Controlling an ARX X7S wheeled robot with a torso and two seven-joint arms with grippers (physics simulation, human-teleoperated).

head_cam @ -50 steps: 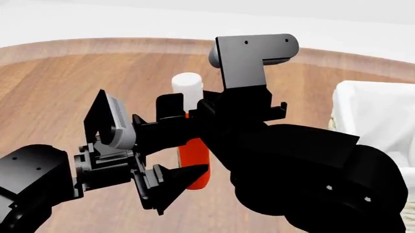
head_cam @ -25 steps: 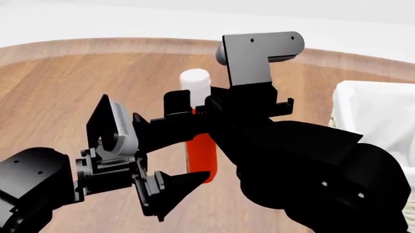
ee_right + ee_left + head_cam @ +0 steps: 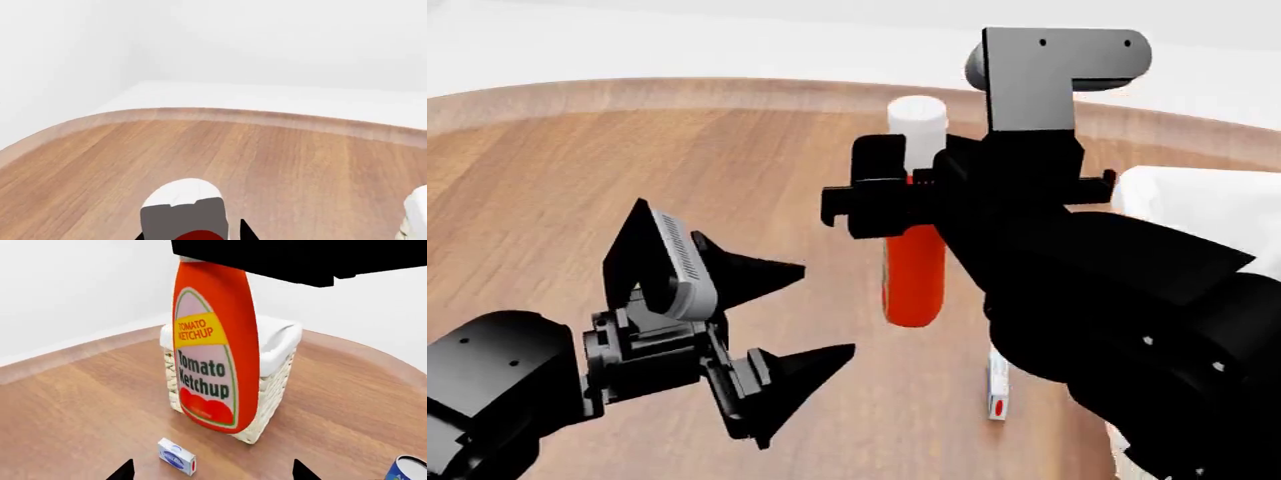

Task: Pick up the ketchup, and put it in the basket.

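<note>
The ketchup point(image 3: 914, 275) is a red-orange bottle with a white cap point(image 3: 917, 122). It hangs upright above the wooden table, and my right gripper point(image 3: 914, 188) is shut on it just under the cap. In the right wrist view the cap point(image 3: 181, 192) and the red bottle below it fill the space at the right gripper point(image 3: 190, 233). The left wrist view shows the ketchup point(image 3: 217, 355) with its label, in front of the basket point(image 3: 280, 342). My left gripper point(image 3: 817, 312) is open and empty, low and to the left of the bottle. In the head view the basket point(image 3: 1214, 205) sits at the right edge.
A small white-and-red box point(image 3: 998, 392) lies on the table below the right arm, also seen as the box point(image 3: 177, 456) near the left gripper point(image 3: 213, 473). A blue can point(image 3: 408, 469) stands at that view's corner. The curved table edge point(image 3: 694, 92) runs along the back.
My right arm has carried the ketchup up and to the right, towards the basket. The left gripper stays open in about the same place, now apart from the bottle.
</note>
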